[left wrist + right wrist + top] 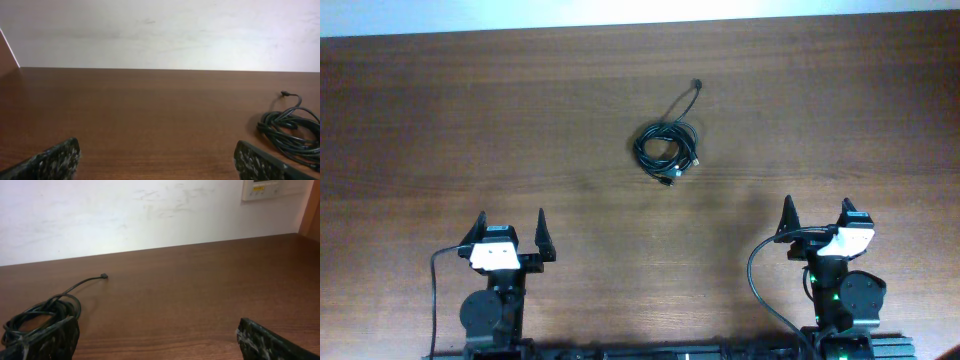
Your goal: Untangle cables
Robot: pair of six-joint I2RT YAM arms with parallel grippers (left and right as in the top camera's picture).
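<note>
The cables [667,150] lie as one coiled black bundle on the wooden table, right of centre toward the back, with one loose end and small plug [697,85] trailing away from it. My left gripper [510,222] is open at the front left, well short of the bundle. My right gripper [817,208] is open at the front right, also apart from it. In the left wrist view the cables [290,131] sit at the far right. In the right wrist view the cables [42,315] sit at the left, partly behind my left finger [47,339].
The brown table [470,120] runs to a pale wall at the back. A white wall panel [262,188] shows at the top right of the right wrist view. Thick black arm wires [760,275] loop beside the right arm's base.
</note>
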